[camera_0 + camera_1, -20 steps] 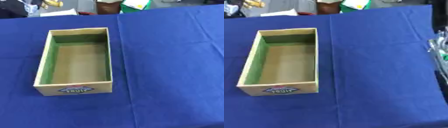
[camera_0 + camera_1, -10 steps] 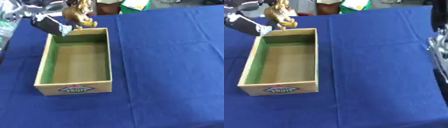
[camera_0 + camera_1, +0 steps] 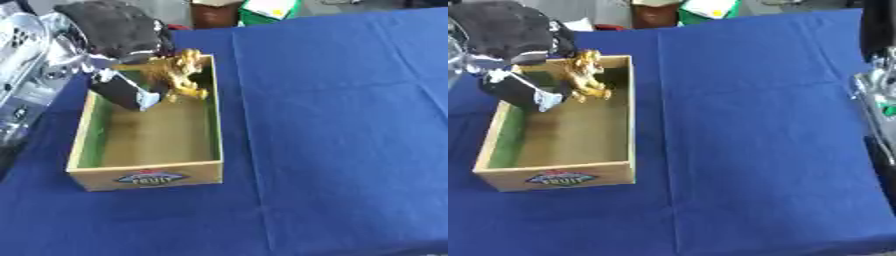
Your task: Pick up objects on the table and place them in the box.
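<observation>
The work surface was covered by a dark blue cloth [image 3: 332, 125], which ran to nearly every edge of both views. Straight fold creases crossed it — one lengthwise down the middle, others crosswise. Beyond the far edge of the cloth stood a brown box-like object [image 3: 213, 12], its top cut off by the frame. Just beside it, to the right, lay a green item with a white and yellow patch [image 3: 709, 9] — its nature could not be made out. A small white scrap [image 3: 581, 23] showed at the far edge, left of the brown object.
</observation>
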Tool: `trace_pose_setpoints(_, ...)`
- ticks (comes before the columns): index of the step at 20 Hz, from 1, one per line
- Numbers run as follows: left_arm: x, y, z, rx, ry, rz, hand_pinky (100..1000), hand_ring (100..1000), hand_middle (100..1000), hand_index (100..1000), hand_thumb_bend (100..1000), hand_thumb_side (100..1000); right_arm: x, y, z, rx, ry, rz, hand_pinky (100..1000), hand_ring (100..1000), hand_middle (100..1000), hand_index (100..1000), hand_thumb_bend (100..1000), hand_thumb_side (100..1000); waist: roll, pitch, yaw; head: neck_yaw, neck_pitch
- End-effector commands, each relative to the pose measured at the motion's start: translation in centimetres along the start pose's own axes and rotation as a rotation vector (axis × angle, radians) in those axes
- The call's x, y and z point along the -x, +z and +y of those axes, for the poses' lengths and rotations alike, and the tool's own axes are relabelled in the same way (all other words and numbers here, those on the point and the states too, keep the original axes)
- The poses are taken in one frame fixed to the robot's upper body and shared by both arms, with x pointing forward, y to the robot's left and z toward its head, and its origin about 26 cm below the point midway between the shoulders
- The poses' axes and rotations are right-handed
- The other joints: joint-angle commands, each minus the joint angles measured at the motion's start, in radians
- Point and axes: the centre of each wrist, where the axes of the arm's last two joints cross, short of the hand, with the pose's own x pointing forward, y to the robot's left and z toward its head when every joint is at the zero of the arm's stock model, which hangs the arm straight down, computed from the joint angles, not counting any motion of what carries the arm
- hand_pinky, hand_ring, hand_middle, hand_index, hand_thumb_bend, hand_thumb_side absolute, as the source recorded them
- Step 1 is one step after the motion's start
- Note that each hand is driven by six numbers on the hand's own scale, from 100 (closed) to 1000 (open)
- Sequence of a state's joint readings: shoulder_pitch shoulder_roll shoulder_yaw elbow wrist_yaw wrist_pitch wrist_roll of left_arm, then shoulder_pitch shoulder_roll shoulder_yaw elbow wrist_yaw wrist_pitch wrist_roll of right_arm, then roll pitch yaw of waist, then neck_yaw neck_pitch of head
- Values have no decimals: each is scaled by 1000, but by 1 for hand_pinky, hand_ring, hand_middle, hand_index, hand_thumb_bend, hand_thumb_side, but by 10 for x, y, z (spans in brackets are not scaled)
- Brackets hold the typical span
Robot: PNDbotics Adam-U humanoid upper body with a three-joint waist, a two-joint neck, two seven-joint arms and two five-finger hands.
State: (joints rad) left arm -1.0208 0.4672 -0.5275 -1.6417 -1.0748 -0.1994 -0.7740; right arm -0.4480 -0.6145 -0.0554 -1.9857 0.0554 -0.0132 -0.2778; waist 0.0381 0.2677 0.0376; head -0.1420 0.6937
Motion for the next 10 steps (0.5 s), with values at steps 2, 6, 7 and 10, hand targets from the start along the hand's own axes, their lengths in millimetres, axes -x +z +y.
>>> trace_pose_setpoints(2,-2,-5,-6,36,-12,6,326,583,633,668,100,517,-7,-6,-5,2,10,-35,863,793,904,935,100,1000,-2,-11,-1,8,7)
trace_pose_setpoints(6,-7,-16,-18,90,15,-11,344,593,638,688,100,518,-7,-7,-5,2,8,-37,863,792,904,935,100,1000,-3,-4,-2,3,13)
trace_pose_setpoints(7,-7,-18,-20,99,18,-15,347,593,637,694,100,513,-7,-7,-5,2,8,-37,863,792,905,935,100,1000,-3,-2,-3,4,13)
trace_pose_setpoints(10,-9,-23,-24,143,19,-27,405,621,662,763,100,472,-7,-6,-5,4,11,-34,863,792,904,935,100,1000,-4,4,-4,12,10)
